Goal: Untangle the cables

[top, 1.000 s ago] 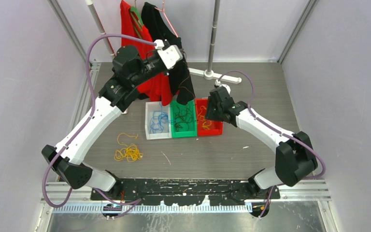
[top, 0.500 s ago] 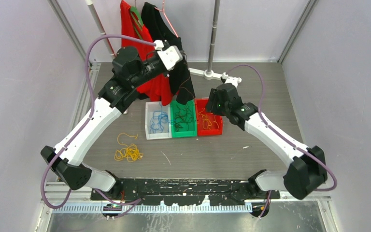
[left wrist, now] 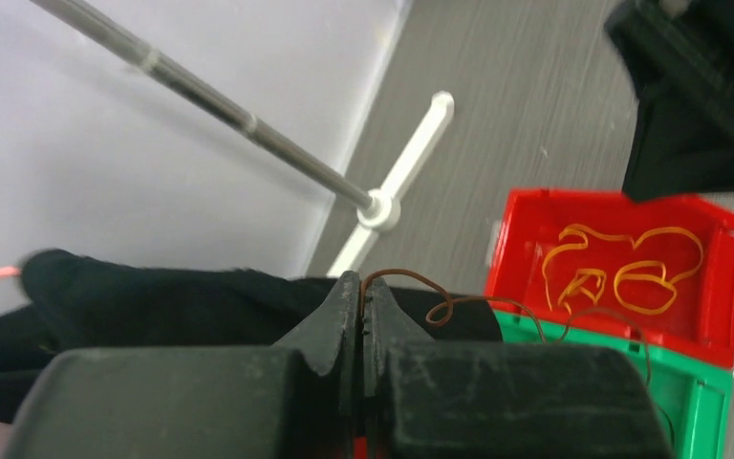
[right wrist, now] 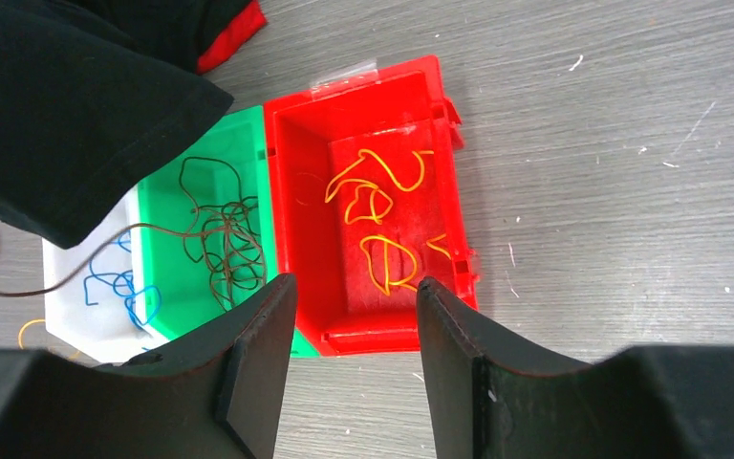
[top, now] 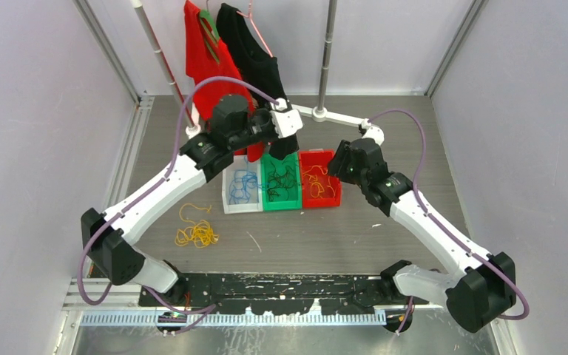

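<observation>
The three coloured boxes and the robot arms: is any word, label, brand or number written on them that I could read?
None: no readable text in any view.
The red box, green box and white box show plain plastic with no lettering.
Any marks on the arms are too small to read.

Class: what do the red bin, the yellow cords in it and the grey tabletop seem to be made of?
Red rectangular bin: likely moulded plastic, smooth, slightly glossy, crisp ribs.
Thin yellow cords: probably plastic-coated wire or string; they hold loose curls.
Grey tabletop: wood-grain laminate perhaps, matt, scratched.
</observation>
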Robot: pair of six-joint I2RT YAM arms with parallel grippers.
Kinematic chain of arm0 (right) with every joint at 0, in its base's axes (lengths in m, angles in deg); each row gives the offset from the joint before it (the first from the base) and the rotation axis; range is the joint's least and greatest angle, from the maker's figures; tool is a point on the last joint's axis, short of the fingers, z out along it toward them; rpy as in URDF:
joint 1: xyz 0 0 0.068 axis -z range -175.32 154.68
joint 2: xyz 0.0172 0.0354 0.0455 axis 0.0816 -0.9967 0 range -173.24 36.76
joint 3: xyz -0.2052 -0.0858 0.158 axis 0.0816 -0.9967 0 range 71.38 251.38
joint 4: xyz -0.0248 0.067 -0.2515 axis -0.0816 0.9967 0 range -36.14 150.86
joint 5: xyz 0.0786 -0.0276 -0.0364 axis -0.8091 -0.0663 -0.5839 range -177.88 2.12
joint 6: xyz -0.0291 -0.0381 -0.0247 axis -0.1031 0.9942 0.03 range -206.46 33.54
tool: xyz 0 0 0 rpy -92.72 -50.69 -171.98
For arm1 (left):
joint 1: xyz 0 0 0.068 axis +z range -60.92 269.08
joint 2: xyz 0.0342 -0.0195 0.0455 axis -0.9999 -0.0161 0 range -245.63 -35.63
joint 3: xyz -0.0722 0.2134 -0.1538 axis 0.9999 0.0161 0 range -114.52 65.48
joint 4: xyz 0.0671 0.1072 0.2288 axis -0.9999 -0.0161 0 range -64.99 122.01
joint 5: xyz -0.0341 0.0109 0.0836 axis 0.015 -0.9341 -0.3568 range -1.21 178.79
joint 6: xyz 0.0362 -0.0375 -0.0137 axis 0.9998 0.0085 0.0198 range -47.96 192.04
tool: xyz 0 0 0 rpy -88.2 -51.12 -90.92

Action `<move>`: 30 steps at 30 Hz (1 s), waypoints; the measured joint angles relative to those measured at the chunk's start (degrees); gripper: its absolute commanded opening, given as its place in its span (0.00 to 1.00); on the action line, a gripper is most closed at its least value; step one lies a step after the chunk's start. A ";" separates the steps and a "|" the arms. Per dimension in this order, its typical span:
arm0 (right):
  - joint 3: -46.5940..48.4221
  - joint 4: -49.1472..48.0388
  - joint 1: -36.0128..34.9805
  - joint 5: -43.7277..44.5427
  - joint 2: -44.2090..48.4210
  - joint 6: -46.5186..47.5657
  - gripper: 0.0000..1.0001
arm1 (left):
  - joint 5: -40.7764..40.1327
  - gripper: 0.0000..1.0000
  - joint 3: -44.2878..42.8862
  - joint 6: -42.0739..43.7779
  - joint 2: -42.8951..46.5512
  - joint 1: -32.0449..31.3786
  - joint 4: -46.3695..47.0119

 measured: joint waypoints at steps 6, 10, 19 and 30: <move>-1.66 -0.85 1.07 -0.04 1.36 -0.57 0.52 | -2.58 0.00 4.50 4.72 -3.26 0.00 -0.42; -2.64 -1.44 1.79 -0.28 1.86 -0.76 0.50 | -4.96 0.00 6.95 9.16 -5.79 0.00 -2.05; -4.66 -2.64 2.97 -1.95 2.32 -1.75 0.45 | -6.80 0.00 8.02 17.73 -10.86 -0.04 -8.66; -4.98 -3.37 3.69 -3.17 2.36 -2.36 0.45 | -2.67 0.00 0.07 14.47 -22.40 -1.40 -17.70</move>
